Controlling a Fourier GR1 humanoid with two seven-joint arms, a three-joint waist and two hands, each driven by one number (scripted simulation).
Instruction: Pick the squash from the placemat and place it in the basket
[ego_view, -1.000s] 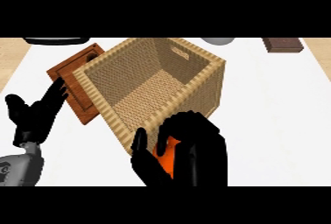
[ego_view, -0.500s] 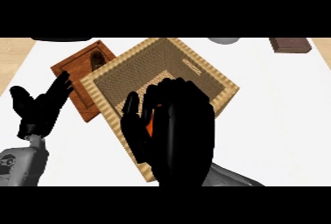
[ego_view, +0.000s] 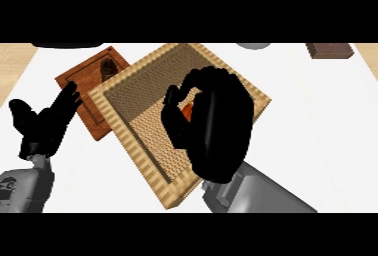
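Right hand (ego_view: 215, 131) over the open wicker basket (ego_view: 129, 131), fingers curled round the squash (ego_view: 189, 111); only an orange sliver shows between thumb and fingers. Left hand (ego_view: 44, 125) spread, fingers up, left of the wooden placemat (ego_view: 87, 85), which the basket partly covers.

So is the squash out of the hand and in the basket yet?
No: the right hand curls round the squash, above the basket.
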